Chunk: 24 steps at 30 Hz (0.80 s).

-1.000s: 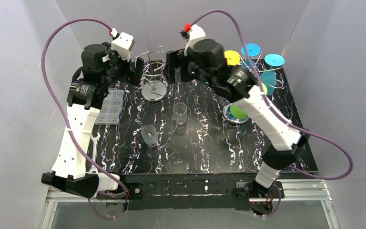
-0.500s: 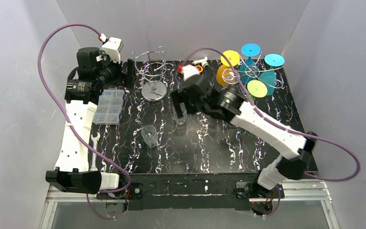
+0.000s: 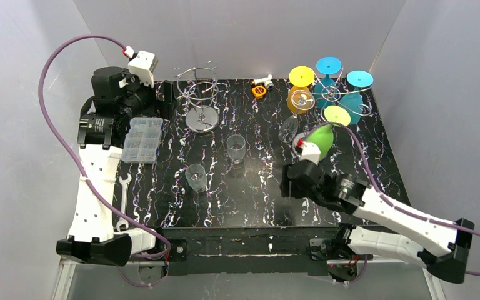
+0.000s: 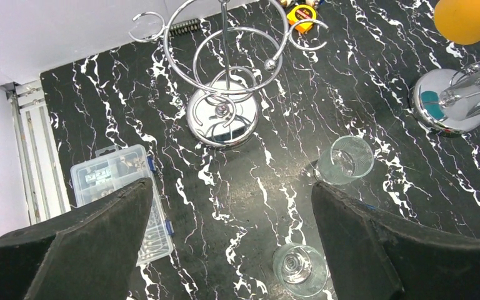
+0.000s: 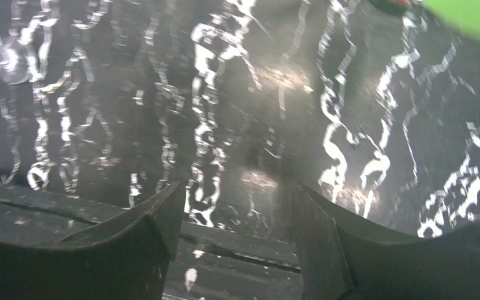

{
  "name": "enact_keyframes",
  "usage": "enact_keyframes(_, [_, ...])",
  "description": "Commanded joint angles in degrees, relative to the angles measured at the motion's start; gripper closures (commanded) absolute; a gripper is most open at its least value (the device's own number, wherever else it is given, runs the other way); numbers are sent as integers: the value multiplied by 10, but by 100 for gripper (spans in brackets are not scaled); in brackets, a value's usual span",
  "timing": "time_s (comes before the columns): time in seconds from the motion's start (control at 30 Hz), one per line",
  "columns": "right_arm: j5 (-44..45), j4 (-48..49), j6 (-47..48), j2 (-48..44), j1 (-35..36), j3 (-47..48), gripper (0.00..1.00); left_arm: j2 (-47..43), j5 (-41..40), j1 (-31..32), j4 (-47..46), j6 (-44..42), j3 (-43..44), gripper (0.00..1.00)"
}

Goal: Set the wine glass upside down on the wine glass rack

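Glass (image 3: 195,177) stands upright mid-desk, rim up, with a second glass (image 3: 235,149) just behind it and the rack (image 3: 201,100) at the far edge. Left gripper (image 3: 164,100) hangs beside the rack. Right gripper (image 3: 285,183) is off to the glass's right, so I'd say neither's clearly closer.

Left wrist: fingers wide apart, empty, glass below.

Right wrist: open too, only bare desk (image 5: 237,125) between.

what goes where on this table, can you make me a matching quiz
Things:
1 wrench
2 parts box
3 orange tape measure
4 empty wine glass rack

Places:
A far edge, right of the empty wine glass rack
B far side, left of centre
C left edge, near side
D left side, just left of the empty wine glass rack's base

Pairs: 1-C; 2-D; 3-A; 4-B
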<state>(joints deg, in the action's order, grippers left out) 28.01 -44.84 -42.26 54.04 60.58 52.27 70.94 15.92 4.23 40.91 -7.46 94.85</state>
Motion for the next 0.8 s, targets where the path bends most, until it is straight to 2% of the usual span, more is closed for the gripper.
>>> enact_keyframes(0.0, [133,30,-134,-109,14,-96,32,-29,19,-2,-4,-6,-6,2])
enact_keyframes(0.13, [198,54,-147,-121,14,-148,36,-32,24,-2,-7,-6,-10,2])
enact_keyframes(0.2, [238,71,-150,-99,14,-166,42,-34,25,-2,-12,-3,-12,2])
enact_keyframes(0.27, [278,88,-167,-78,14,-182,56,-36,28,-2,-17,-3,-16,2])
enact_keyframes(0.33, [307,120,-171,-65,13,-207,79,-42,29,-2,-30,-3,-24,2])
enact_keyframes(0.37, [316,138,-173,-61,13,-220,84,-47,28,-2,-40,-3,-31,2])
enact_keyframes(0.57, [367,261,-207,-74,13,-326,85,-61,40,-2,-67,3,-61,2])
enact_keyframes(0.77, [410,436,-183,-69,11,-415,86,-58,44,-2,-80,9,-73,2])
